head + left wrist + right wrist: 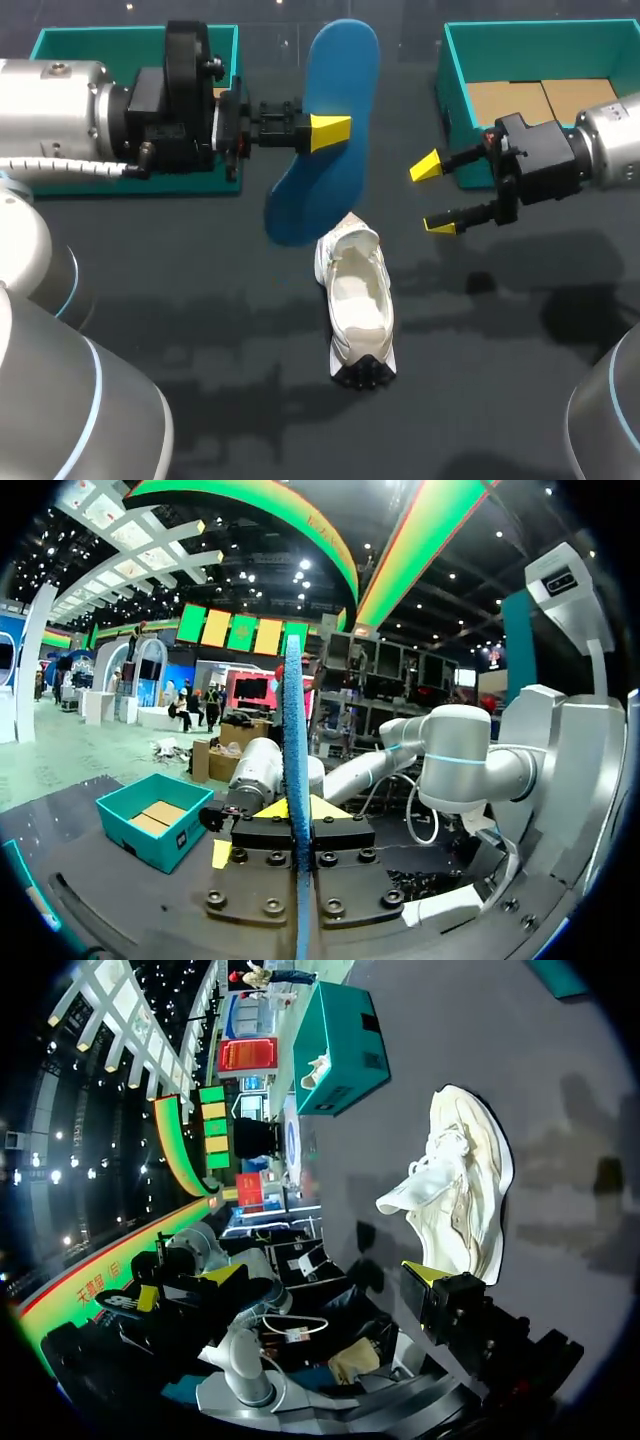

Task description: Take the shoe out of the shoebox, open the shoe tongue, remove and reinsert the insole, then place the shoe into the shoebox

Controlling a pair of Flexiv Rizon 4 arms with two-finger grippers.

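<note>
- The left gripper [322, 132] is clenched on a blue insole [340, 70], holding it above the table [200, 300] at about 12 o'clock in the head view. The left wrist view shows the insole edge-on between the yellow tips.
- The right gripper [432, 195] is released, its fingers spread around nothing. It sits at roughly 2 o'clock from the shoe, apart from it.
- A white shoe [358, 300] lies on the table just below centre, at 6 o'clock. Its opening faces up and nothing holds it.
- Risk: the insole looks thin and is pinched at one spot only, so it could bend or slip when pressed into the shoe.
- Risk: the unheld shoe could slide or tip under that push, and its loose tongue could fold back over the opening.
- Count: two shoes and one insole.
- Count: two teal shoeboxes, one at 10 o'clock [60, 45] and one at 2 o'clock [455, 75].
- Count: two grippers.
</note>
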